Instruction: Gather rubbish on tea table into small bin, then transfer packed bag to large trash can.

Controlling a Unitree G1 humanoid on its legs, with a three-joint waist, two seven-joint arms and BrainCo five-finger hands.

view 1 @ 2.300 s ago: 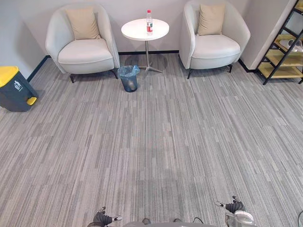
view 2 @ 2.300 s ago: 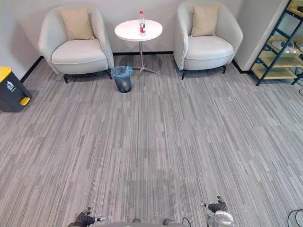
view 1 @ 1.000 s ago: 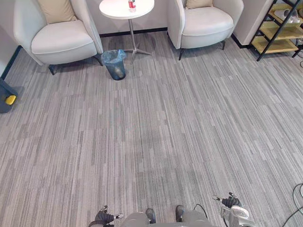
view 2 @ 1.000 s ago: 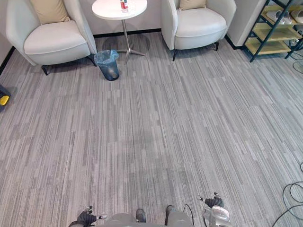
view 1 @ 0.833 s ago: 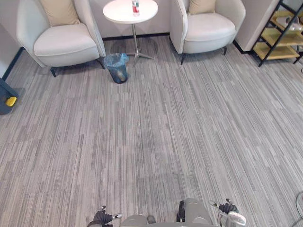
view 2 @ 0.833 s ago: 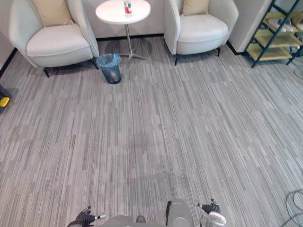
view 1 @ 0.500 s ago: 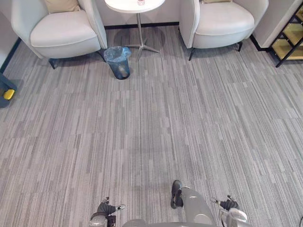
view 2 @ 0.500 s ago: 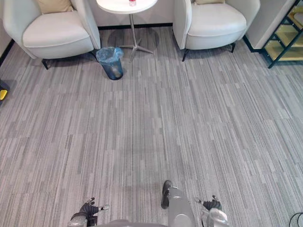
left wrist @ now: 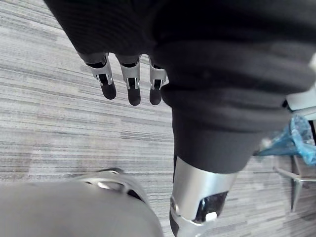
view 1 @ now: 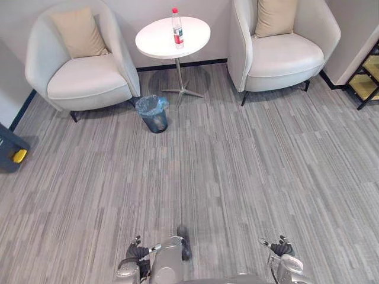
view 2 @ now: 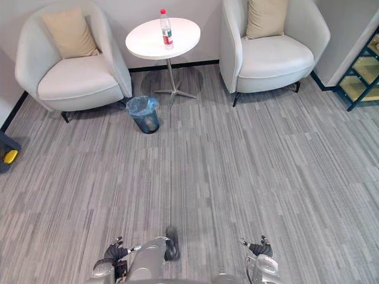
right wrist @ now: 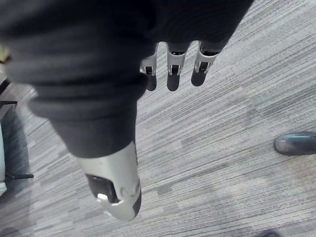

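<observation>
Step in hand, I judge: the approach. The bottle (view 1: 176, 27) stands on the round desk (view 1: 155, 42), well ahead. The small bin (view 1: 154, 114) w/ blue bag is on the floor near the desk's foot. Left hand (left wrist: 131, 81) and right hand (right wrist: 173, 74) hang low, fingers straight, holding nothing. Advice: walk straight, stop close to the desk w/o kicking the bin.

Carpet (view 1: 237, 165) grey, thin streaky stripes. Left armchair (view 1: 86, 83), right armchair (view 1: 284, 56) off-white; left cushion (view 1: 80, 34), right cushion (view 1: 275, 16) beige. Table (view 1: 157, 42) white. Bottle (view 1: 176, 28) clear, red cap, red label. Small bin (view 1: 155, 121) dark, bag (view 1: 151, 105) blue. Large trash can (view 1: 8, 151) dark grey, yellow pedal. Shelf (view 2: 361, 87) dark frame, yellowish boards.
</observation>
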